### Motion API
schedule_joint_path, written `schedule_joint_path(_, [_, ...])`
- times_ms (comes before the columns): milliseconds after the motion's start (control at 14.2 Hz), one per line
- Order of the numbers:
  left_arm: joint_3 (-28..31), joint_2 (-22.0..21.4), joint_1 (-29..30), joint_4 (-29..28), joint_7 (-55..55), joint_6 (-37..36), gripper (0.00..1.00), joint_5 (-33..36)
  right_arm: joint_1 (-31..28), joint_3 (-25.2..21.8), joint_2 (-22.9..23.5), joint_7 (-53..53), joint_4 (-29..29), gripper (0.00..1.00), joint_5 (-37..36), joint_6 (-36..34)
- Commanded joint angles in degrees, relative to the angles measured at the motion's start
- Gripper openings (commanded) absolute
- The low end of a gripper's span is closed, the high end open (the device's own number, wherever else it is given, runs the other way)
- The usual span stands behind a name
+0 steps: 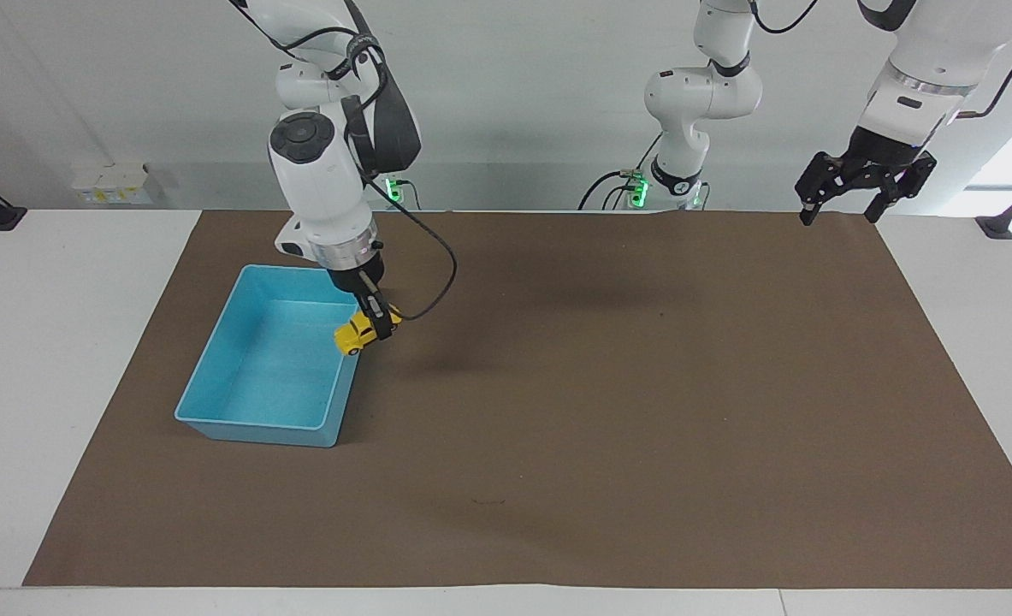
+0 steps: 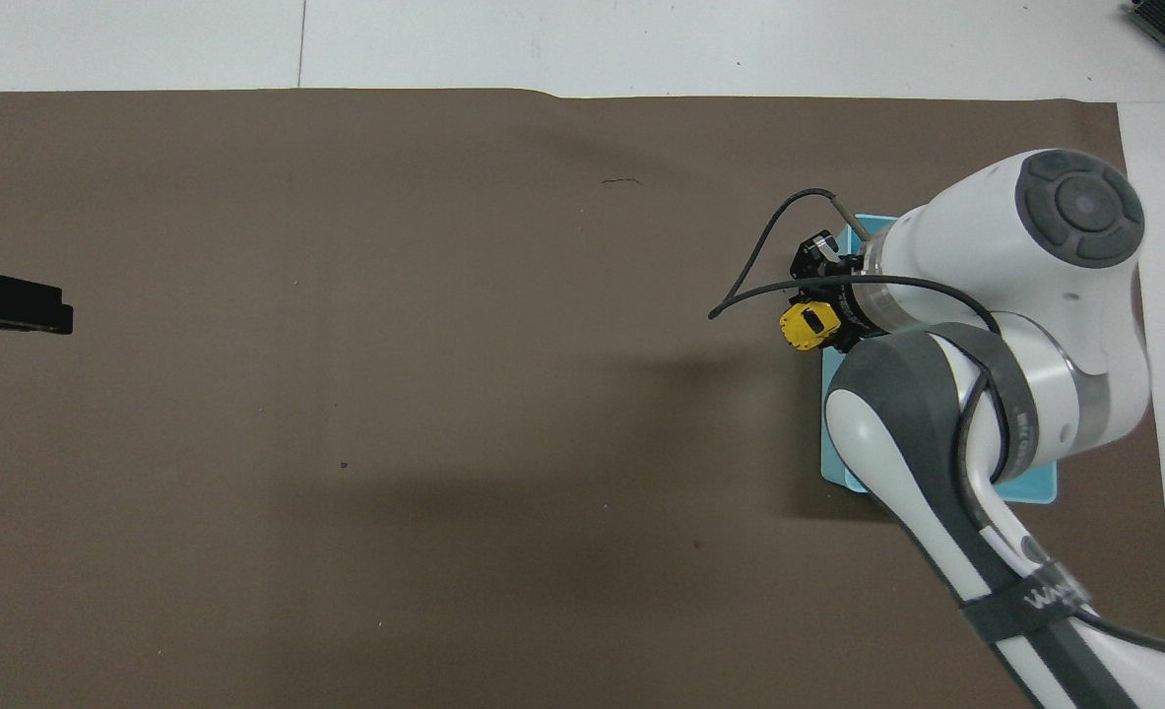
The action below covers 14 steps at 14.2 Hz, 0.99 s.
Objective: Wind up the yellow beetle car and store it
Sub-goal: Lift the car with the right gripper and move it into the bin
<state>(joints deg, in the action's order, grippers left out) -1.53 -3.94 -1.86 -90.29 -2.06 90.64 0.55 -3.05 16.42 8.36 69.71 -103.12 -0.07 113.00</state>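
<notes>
My right gripper [image 1: 380, 326] is shut on the yellow beetle car [image 1: 358, 333], a tiny rounded toy with dark windows. Car and gripper hang in the air, tilted nose-down, over the rim of the light blue bin [image 1: 215, 376] on the side toward the table's middle. In the overhead view the yellow beetle car [image 2: 805, 326] peeks out beside the right arm, which hides most of the light blue bin [image 2: 1035, 486]. My left gripper [image 1: 839, 212] waits raised and open over the mat's corner at the left arm's end; in the overhead view only the tip of the left gripper [image 2: 35, 305] shows.
A brown mat [image 1: 608, 411] covers most of the white table [image 1: 35, 359]. The bin's inside shows nothing in it. A black cable [image 1: 437, 282] loops from the right wrist toward the table's middle.
</notes>
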Motion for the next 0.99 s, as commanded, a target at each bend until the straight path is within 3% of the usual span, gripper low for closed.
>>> schedule_joint_path(0, [-0.3, -0.2, 0.6, 0.8, 0.2, -1.2, 1.0, 0.2, -2.4, 0.2, -1.0, -9.3, -0.6, 0.0, 1.7, -1.7])
schedule_joint_path(423, [-0.3, -0.2, 0.6, 0.7, 0.2, -1.2, 1.0, 0.2, -6.7, 0.0, -1.7, -26.1, -2.1, 0.0, 1.5, -1.8])
schedule_joint_path(917, [-0.3, -0.2, 0.6, 0.8, 0.2, -1.2, 1.0, 0.2, -12.7, 0.0, -6.7, -51.2, -10.7, 0.0, 1.2, -0.5])
